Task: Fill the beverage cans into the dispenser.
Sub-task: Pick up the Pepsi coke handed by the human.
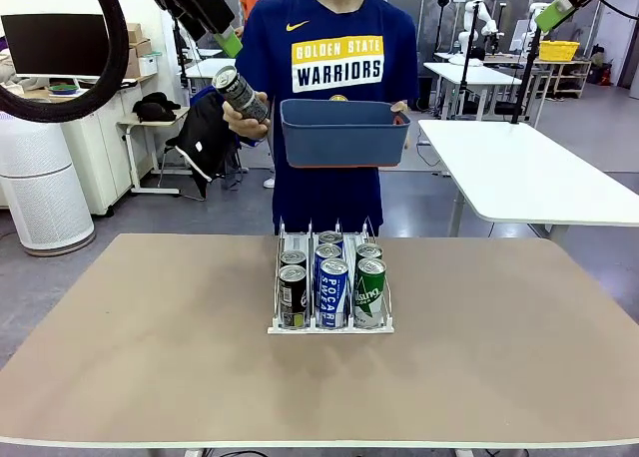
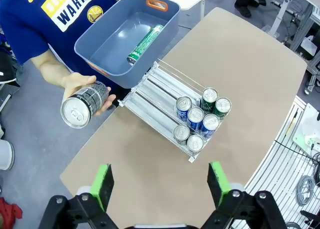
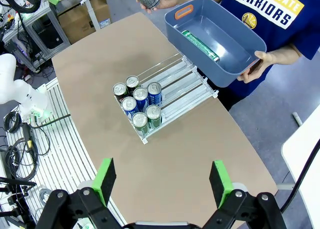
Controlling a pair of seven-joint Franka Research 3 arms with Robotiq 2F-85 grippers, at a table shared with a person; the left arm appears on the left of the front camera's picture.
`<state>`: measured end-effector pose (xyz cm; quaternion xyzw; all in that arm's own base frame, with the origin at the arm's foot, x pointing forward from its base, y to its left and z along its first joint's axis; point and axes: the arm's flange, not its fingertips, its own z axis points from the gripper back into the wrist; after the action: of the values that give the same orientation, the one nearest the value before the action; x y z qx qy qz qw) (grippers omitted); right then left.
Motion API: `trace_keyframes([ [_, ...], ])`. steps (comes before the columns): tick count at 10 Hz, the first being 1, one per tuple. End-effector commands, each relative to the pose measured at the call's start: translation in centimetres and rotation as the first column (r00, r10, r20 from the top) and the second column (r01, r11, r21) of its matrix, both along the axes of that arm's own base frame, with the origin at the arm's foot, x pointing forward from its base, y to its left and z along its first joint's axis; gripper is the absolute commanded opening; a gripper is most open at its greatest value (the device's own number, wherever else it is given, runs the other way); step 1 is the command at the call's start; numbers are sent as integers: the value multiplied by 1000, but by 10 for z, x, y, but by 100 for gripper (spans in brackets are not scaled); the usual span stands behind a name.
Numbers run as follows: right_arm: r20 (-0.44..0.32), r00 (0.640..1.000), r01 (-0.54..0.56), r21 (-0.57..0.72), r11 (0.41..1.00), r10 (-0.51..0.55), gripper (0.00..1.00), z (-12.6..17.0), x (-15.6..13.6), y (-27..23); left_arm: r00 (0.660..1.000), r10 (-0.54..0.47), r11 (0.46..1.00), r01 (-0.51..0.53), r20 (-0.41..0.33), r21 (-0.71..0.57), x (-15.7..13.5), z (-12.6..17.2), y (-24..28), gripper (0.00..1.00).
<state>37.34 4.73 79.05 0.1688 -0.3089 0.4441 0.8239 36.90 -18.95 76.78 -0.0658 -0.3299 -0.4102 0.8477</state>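
Observation:
The dispenser [image 1: 329, 327] sits mid-table with several beverage cans [image 1: 332, 292] standing in its three lanes, packed toward the front lip. Across the table a person holds a dark blue bin [image 1: 344, 138] above the rack's far end. A green can [image 2: 145, 43] lies in the bin. The person's other hand holds a black can [image 1: 240, 93] up beside it. My left gripper [image 2: 160, 184] hangs open high above the table, nothing between its fingers. High on the other side, my right gripper [image 3: 163, 180] is open and empty too. The rear halves of the lanes [image 3: 180, 81] are bare.
The tan table [image 1: 150, 347] has wide free surface on both sides of the rack. A white table [image 1: 529, 168] stands behind at the right. A chair with a black bag [image 1: 205, 138] is behind at the left.

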Motion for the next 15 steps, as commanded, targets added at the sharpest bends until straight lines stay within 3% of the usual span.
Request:
trace_keyframes([
  [1,-1,1000,-1,0,1000,1,100,-1,0,0,1000,-6,1000,6,-8,7,-5,4,1,100],
  [15,-1,1000,-1,0,1000,1,100,-1,0,0,1000,-1,1000,1,2,0,-1,1,0,100],
])
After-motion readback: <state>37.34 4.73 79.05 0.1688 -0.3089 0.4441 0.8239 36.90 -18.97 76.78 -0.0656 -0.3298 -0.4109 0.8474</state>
